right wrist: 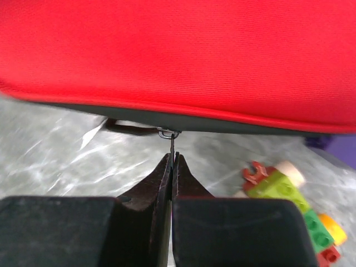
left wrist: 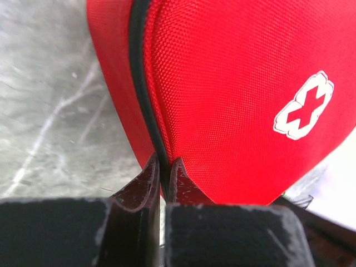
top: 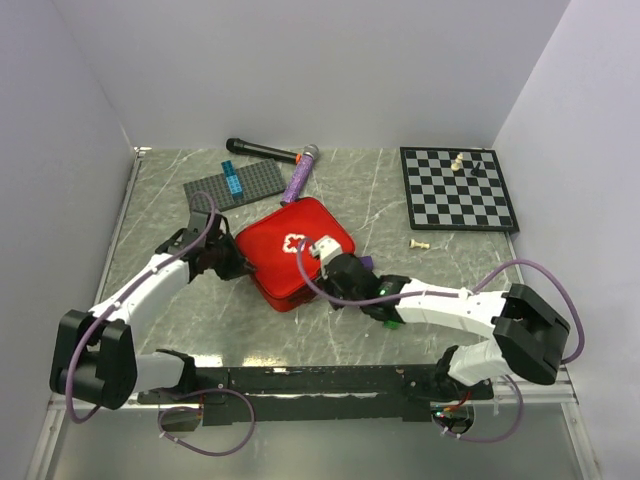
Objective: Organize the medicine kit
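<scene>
Clutter you've got on the marbled table (top: 380,200): a chessboard (top: 458,200) back right with a white piece (top: 457,161) and a dark piece (top: 477,167) near its far edge, and a white pawn (top: 420,243) lying just off it. Back left, a grey studded baseplate (top: 255,182) carries a blue brick (top: 233,180). A black stick (top: 260,149) and a purple tube (top: 297,182) lie beside it. The right wrist view shows stacked toy bricks (right wrist: 278,188).

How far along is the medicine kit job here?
Done: nothing visible; the medicine kit lies closed. In hand: the left claw pinches its zip seam at a corner, and the right claw is shut on the zip pull. Left: working the zip and any sorting; the contents are hidden.
</scene>
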Controlling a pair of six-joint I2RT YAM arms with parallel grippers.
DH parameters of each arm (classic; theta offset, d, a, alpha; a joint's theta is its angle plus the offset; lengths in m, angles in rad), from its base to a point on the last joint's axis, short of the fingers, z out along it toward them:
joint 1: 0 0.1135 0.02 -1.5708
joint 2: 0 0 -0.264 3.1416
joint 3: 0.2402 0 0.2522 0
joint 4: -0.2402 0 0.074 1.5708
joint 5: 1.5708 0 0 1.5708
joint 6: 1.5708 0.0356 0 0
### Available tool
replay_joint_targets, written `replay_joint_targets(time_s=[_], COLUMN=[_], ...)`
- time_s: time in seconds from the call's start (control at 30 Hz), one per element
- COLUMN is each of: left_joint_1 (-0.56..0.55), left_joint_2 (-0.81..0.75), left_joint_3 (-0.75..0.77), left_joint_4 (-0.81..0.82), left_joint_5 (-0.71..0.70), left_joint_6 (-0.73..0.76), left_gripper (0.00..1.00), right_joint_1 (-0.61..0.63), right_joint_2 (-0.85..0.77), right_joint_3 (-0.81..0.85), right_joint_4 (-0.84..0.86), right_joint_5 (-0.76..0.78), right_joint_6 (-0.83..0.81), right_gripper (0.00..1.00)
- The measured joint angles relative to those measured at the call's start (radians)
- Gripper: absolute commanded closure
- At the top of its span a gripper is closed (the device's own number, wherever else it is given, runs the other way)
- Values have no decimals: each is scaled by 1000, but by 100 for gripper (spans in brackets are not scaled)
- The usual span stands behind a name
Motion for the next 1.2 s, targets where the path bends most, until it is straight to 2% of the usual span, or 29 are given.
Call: replay_joint_targets(time_s=[0.27, 0.5, 0.57, 0.67, 0.73, 0.83, 1.03, 1.1, 1.17, 1.2], left_joint_1=[90, 146, 159, 189, 229, 288, 306, 290, 223, 186], left_joint_2=[18, 66, 96, 141, 170, 198, 136, 51, -127, -156], left_joint_3=[15, 60, 99, 162, 214, 277, 299, 267, 182, 168], left_joint_4=[9, -6, -32, -66, -86, -97, -138, -140, -142, -146], left_joint_5=[3, 22, 8, -35, -86, -167, -237, -225, -223, -220], left_joint_6=[77, 119, 139, 174, 195, 206, 192, 171, 108, 96], left_gripper=[99, 98, 83, 51, 36, 2, 4, 4, 4, 4], right_joint_1=[-278, -300, -271, -190, -113, -14, 92, 106, 116, 118], right_joint_2=[60, 93, 90, 87, 87, 87, 95, 100, 105, 107], right_joint_3=[62, 95, 88, 84, 84, 84, 94, 95, 97, 100], right_joint_4=[-71, -43, -32, -32, -44, -63, -80, -78, -77, -77], right_joint_5=[4, -49, -43, -2, 31, 63, 80, 80, 79, 79], right_joint_6=[164, 182, 165, 130, 110, 93, 63, 50, 38, 34], right_gripper=[100, 100, 100, 100, 100, 100, 100, 100, 100, 100])
